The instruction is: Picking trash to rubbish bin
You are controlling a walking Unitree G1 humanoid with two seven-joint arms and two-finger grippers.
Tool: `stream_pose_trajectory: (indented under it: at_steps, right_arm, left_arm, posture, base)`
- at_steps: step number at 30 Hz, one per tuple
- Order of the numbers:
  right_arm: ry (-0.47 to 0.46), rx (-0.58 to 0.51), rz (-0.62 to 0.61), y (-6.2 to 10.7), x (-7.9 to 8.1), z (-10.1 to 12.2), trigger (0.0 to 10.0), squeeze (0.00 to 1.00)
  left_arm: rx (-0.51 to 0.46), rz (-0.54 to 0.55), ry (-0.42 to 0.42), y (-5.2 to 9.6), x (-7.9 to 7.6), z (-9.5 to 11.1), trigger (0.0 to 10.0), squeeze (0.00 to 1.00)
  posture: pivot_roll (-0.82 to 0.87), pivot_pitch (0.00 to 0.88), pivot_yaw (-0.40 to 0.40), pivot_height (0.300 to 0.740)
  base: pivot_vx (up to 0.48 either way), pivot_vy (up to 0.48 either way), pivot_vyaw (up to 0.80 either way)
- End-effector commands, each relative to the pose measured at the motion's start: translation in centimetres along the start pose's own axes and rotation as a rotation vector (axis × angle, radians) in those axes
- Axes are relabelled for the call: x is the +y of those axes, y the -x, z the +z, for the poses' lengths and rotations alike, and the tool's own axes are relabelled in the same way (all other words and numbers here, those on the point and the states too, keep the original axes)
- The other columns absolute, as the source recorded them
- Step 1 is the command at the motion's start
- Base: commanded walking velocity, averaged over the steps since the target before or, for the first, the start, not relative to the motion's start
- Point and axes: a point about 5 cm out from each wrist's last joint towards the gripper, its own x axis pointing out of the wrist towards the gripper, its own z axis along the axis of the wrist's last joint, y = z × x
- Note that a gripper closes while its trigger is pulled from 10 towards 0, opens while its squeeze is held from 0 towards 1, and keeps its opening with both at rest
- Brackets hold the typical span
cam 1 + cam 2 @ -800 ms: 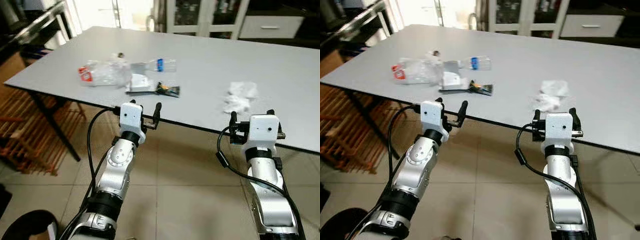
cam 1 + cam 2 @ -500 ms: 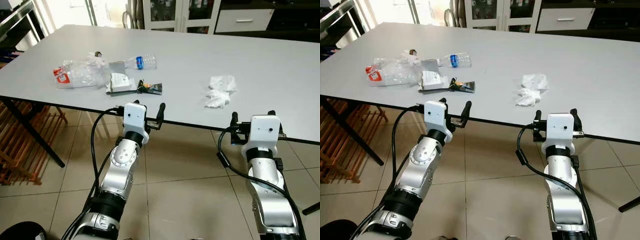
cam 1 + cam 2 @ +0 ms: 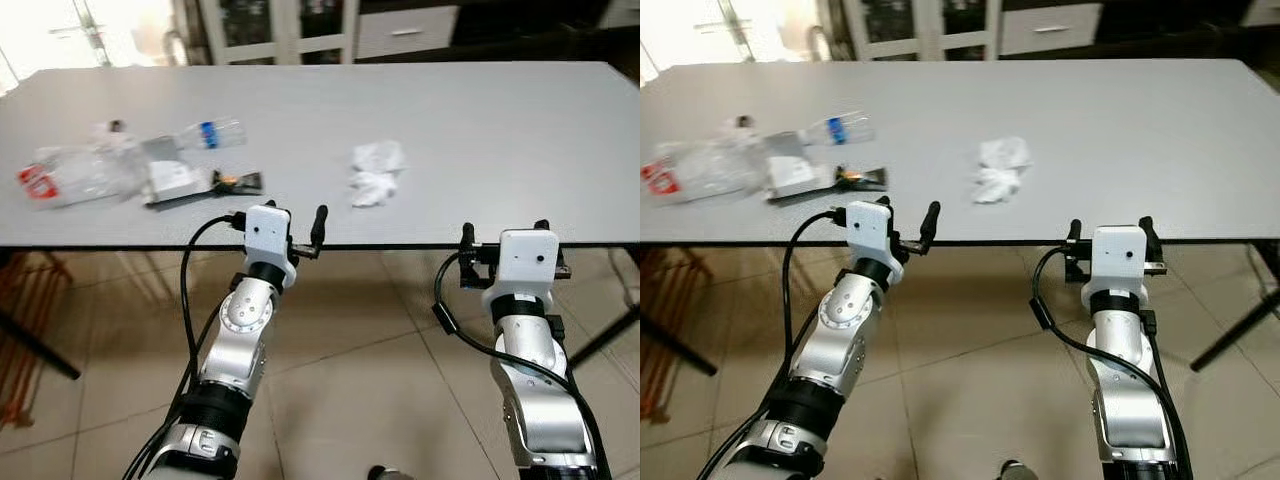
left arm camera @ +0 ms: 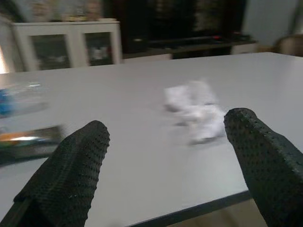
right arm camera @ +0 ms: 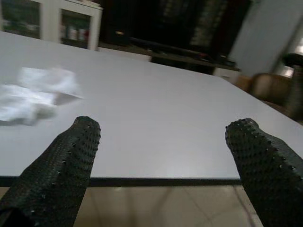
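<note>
A grey table (image 3: 480,130) is faced squarely, with trash scattered on its top; a crumpled white tissue (image 3: 374,172) lies near the front edge, between the two arms, and further to the robot's left a dark snack wrapper (image 3: 236,182), a flat white packet (image 3: 172,180), a small water bottle (image 3: 210,133) and a crushed clear plastic bottle (image 3: 70,172) are gathered in a loose group; no rubbish bin is to be made out. The left gripper (image 3: 280,218) is held just at the table's front edge, its fingers spread wide and empty; the right gripper (image 3: 505,236) is held likewise at the edge, released and holding nothing; from the left wrist the tissue is framed between the two black fingers (image 4: 66,175). The step in hand is judged to be the approach, with nothing yet picked up; the tissue seems the likeliest first target; a reach forward over the edge is called for, the open fingers being lowered astride the tissue before being closed; a light, soft wad may be pushed away if only brushed.
</note>
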Motion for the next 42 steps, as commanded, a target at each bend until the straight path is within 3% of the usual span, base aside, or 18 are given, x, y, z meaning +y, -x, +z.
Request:
stream_pose_trajectory:
  at_steps: [1, 16, 27, 42]
  right_arm:
    - [0.002, 0.017, -0.007, -0.08, -0.1, -0.22, 10.0, 0.0]
    - [0.006, 0.0, -0.002, -0.07, -0.03, 0.02, 10.0, 0.0]
    - [0.007, 0.0, -0.002, -0.02, 0.0, 0.03, 10.0, 0.0]
    - [-0.001, 0.012, 0.0, 0.36, 0.21, -0.15, 10.0, 0.0]
  left_arm:
    - [0.017, 0.008, -0.002, -0.16, 0.17, -0.11, 10.0, 0.0]
    - [0.013, 0.043, -0.001, -0.23, 0.5, 0.09, 10.0, 0.0]
    - [0.005, -0.014, -0.003, -0.19, 0.01, 0.18, 10.0, 0.0]
    - [-0.001, -0.028, -0.01, 0.0, 0.2, 0.38, 10.0, 0.0]
  posture:
    - [-0.12, 0.034, 0.054, 0.74]
    - [-0.12, 0.031, 0.053, 0.74]
    - [-0.12, 0.034, 0.055, 0.74]
    - [-0.12, 0.054, 0.065, 0.74]
  base:
    - [0.0, 0.0, 0.0]
    - [0.0, 0.0, 0.0]
    - [0.0, 0.0, 0.0]
    - [0.437, 0.0, 0.0]
